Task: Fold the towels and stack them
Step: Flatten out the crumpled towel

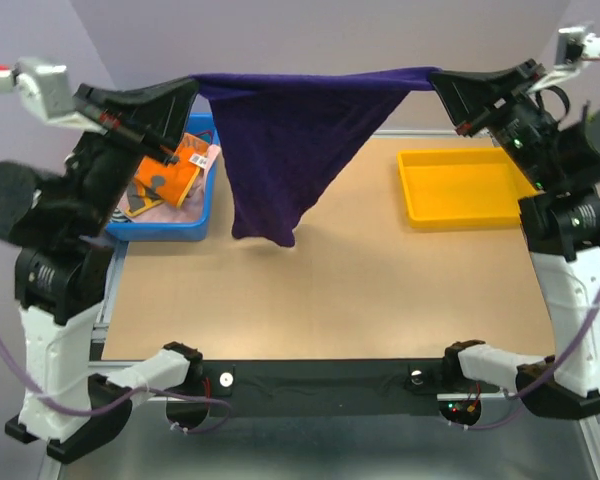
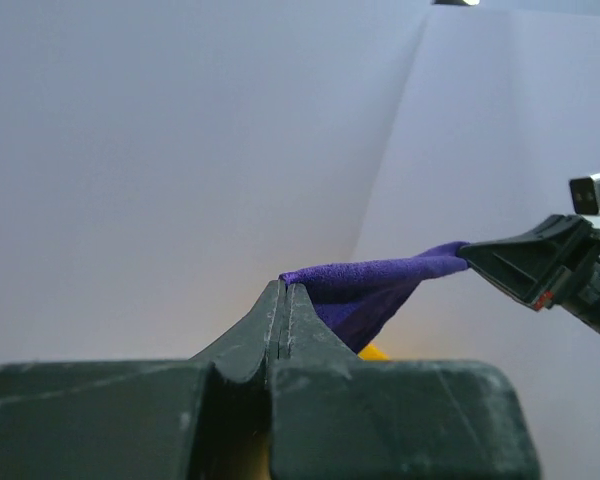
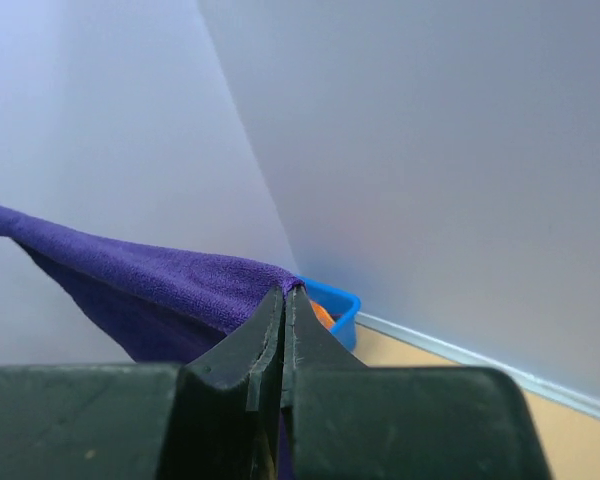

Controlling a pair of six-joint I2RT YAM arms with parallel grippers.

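Hanging above tan table (image 1: 330,300): purple towel (image 1: 290,150) | jaws both clenched on its corners | blue bin (image 1: 160,230), yellow tray (image 1: 460,218) | lilac walls (image 1: 330,35)

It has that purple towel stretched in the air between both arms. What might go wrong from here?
The left tool and right tool pinch only the very edge of the purple towel, so a corner may slip free. Its hanging point sags close to the blue bin and might snag there or land bunched.

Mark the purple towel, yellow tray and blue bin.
purple towel (image 1: 285,140), top view, middle of the hanging cloth
yellow tray (image 1: 462,186), top view, bare floor
blue bin (image 1: 156,229), top view, near wall
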